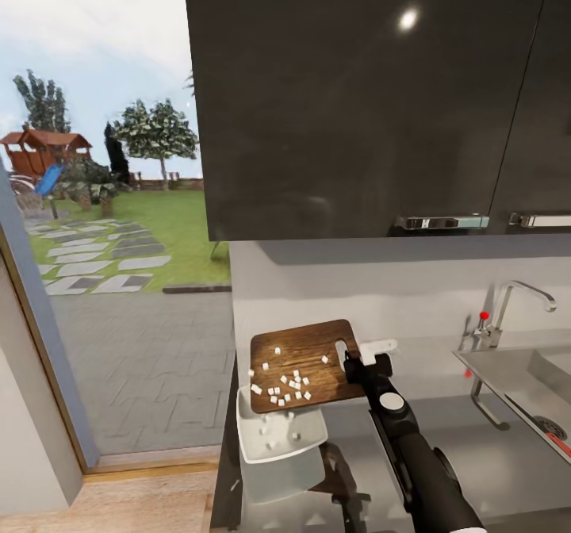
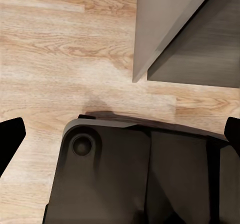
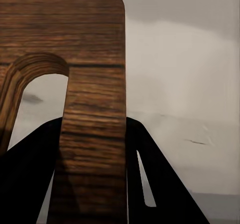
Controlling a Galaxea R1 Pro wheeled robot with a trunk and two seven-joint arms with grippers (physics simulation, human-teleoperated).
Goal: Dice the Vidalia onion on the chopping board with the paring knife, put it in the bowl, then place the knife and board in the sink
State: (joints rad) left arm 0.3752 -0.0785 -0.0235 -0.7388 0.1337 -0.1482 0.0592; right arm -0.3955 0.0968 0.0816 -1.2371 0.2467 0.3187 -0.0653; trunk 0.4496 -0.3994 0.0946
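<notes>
My right gripper point(image 1: 354, 364) holds the brown chopping board point(image 1: 305, 365) by its slotted handle end and tilts it above the white bowl point(image 1: 247, 447). Several small white onion dice point(image 1: 287, 388) lie on the board, and a few point(image 1: 274, 438) are dropping into the bowl. In the right wrist view the black fingers point(image 3: 165, 184) are shut on the board's handle end point(image 3: 95, 104). The sink point(image 1: 507, 370) with its faucet point(image 1: 525, 289) is at the right. A red-orange bit point(image 1: 560, 443) shows in the basin; I cannot tell whether it is the paring knife. My left gripper point(image 2: 120, 134) hangs open over the floor.
The glossy grey countertop point(image 1: 476, 458) runs from the bowl to the sink. Dark wall cabinets point(image 1: 373, 97) hang above. A glass wall point(image 1: 103, 200) to the garden is at the left. Wood floor point(image 2: 60, 49) and my dark base point(image 2: 135, 179) lie below the left arm.
</notes>
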